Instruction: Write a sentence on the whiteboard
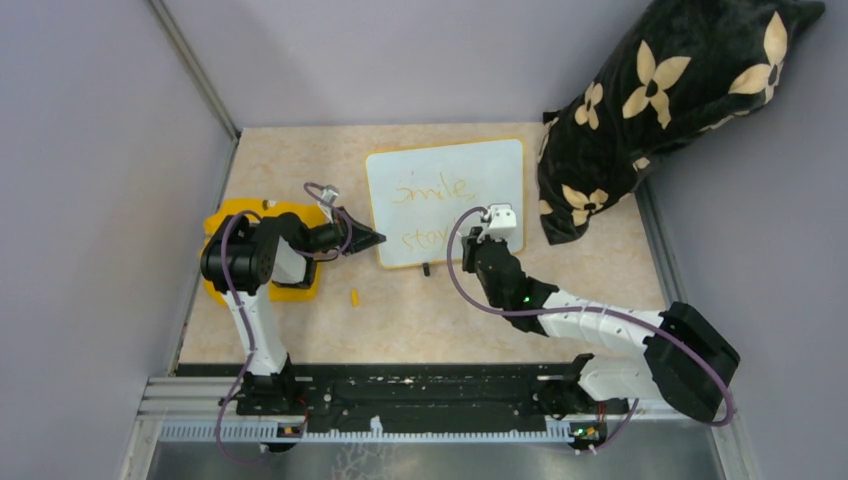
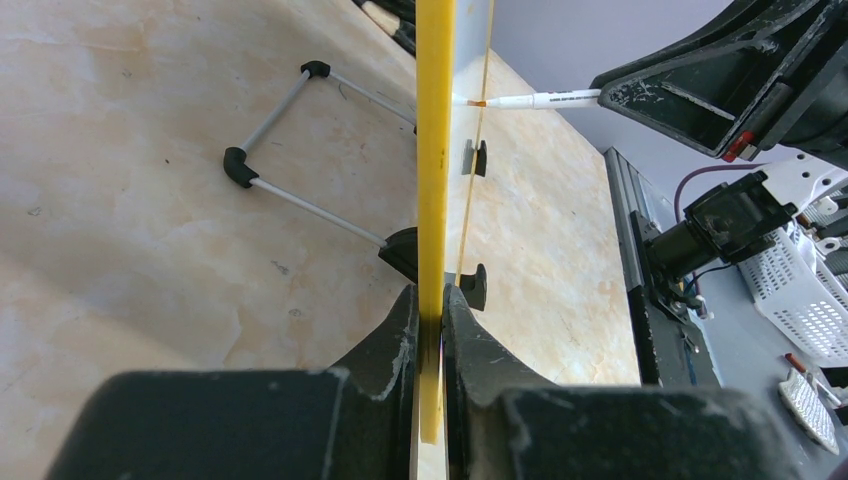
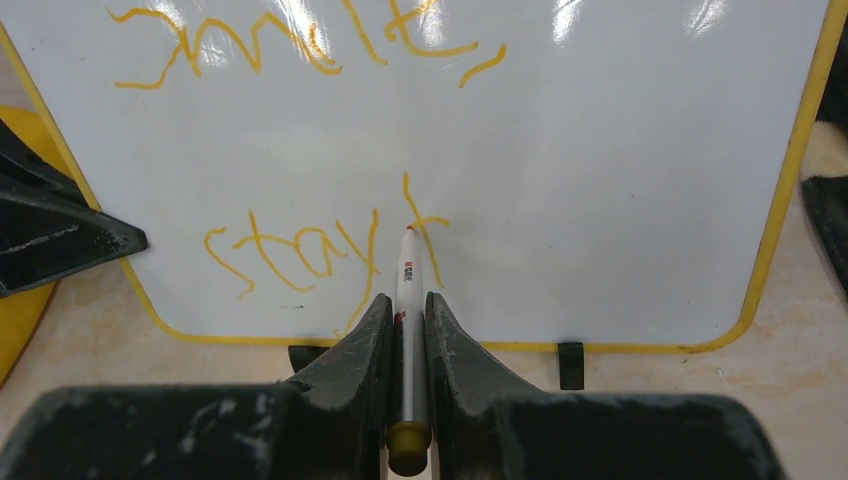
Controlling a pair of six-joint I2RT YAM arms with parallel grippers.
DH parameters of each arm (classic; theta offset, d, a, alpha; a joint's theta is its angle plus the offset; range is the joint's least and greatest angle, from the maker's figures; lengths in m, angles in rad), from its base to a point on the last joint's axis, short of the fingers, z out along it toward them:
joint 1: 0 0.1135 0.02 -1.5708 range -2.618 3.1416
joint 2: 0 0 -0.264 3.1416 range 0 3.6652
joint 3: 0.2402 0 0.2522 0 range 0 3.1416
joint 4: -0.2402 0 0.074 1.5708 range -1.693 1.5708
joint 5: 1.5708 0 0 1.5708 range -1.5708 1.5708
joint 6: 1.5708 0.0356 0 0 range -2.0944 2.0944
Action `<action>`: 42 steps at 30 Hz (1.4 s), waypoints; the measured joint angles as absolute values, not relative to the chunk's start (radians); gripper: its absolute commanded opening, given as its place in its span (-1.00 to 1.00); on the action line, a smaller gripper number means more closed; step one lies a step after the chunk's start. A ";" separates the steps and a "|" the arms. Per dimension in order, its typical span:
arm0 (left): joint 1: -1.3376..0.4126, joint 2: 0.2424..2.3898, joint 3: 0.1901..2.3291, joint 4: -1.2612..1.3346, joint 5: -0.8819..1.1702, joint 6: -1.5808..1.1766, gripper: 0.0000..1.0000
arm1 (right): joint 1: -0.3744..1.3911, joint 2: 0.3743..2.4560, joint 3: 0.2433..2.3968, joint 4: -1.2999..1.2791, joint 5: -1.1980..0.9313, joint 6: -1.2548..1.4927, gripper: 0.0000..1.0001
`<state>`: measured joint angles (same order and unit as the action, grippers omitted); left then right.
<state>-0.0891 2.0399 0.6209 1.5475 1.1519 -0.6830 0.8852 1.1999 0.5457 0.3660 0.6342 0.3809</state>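
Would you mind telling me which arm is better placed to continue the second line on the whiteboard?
Right. The right fingers are shut on the marker, its tip at the whiteboard, on the second line of the sentence. The left fingers clamp the board's yellow rim, holding it upright.

The top external camera looks down from high above the near edge of the table [image 1: 450, 310], facing the far wall and taking in the whole surface. The left wrist camera sits right behind the left gripper [image 2: 430, 300] and faces right, sighting very close along the left edge of the whiteboard [image 2: 435, 150]; the right wrist camera sits just behind the right gripper [image 3: 408, 310] and faces far, close to the board's face. All three share the whiteboard, and the left wrist view also catches the right gripper.
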 measured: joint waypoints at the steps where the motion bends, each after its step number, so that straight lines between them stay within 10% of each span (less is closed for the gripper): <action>1: -0.089 2.040 0.621 1.547 1.152 -0.683 -1.00 | 0.885 1.201 0.546 0.366 0.630 0.385 -1.00; 42: -0.089 2.040 0.621 1.547 1.152 -0.683 -1.00 | 0.852 1.066 0.494 0.307 0.664 0.401 -1.00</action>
